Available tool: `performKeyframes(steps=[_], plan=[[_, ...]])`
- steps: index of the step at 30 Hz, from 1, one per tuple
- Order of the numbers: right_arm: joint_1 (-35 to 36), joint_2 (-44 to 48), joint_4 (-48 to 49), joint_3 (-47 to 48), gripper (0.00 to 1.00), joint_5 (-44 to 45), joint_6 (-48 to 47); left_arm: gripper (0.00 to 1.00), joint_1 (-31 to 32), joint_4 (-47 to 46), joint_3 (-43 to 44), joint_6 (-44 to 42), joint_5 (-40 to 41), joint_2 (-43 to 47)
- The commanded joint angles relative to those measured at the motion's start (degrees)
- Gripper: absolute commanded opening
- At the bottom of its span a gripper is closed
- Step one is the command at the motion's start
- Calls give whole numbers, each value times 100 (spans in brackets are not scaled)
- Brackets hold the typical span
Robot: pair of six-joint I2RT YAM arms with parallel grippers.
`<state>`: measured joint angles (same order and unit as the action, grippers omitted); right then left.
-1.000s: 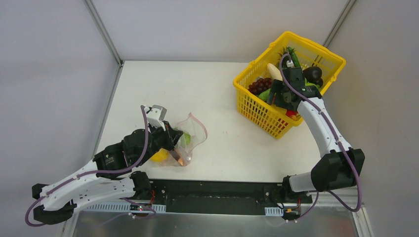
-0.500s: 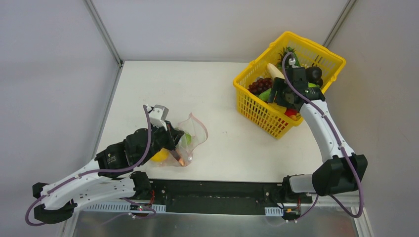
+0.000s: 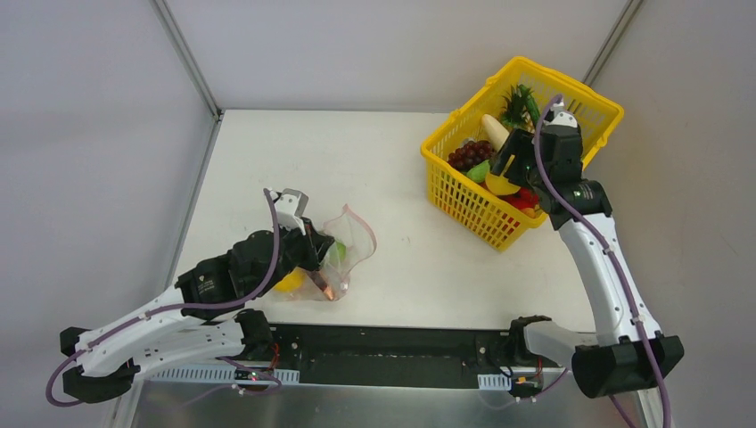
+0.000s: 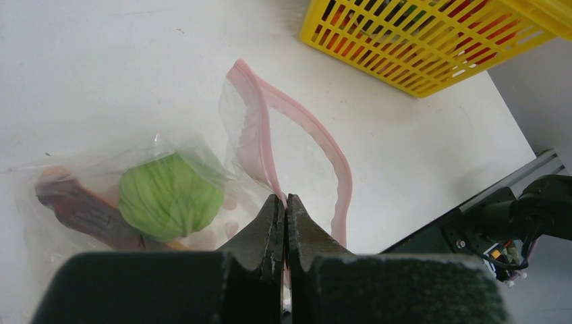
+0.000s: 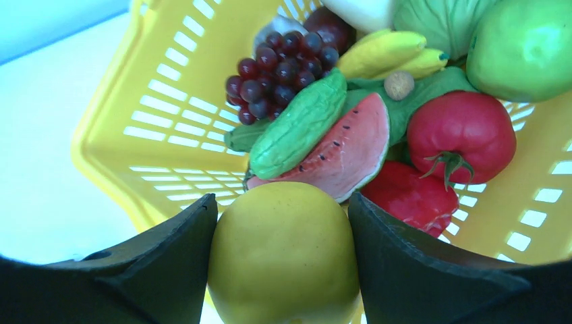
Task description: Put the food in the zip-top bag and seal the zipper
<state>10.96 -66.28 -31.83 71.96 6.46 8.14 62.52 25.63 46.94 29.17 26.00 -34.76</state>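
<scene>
Right wrist: right gripper (image 5: pixel 282 202) holds yellow fruit (image 5: pixel 283 260); left gripper (image 4: pixel 284 200) pinches zip-top bag (image 4: pixel 300 155).

1. You see a white bench (image 3: pixel 303 160) closed in by grey walls (image 3: pixel 383 45) at the back and both sides.
2. A yellow lattice basket (image 3: pixel 468 198) stands turned diagonally at its far right corner.

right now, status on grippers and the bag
Left gripper shut on zip-top bag rim, mouth open. Right gripper shut on yellow fruit over basket. Nothing in the way.
</scene>
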Motion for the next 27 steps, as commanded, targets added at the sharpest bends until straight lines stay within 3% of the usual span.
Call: performKeyframes(steps=[1,12,20,27], plan=[[11,348,542,-109,46,-189,210,0,-55,-284,110,-42,-80,-120],[12,767,895,-259,47,-1111,518,0,-56,-330,90,10,-163,-175],[100,1065,2430,-812,48,-4052,1773,0,-56,-444,76,21,-202,-254],[846,1006,2677,-1043,48,-4093,1874,0,-55,-470,88,36,-251,-329]])
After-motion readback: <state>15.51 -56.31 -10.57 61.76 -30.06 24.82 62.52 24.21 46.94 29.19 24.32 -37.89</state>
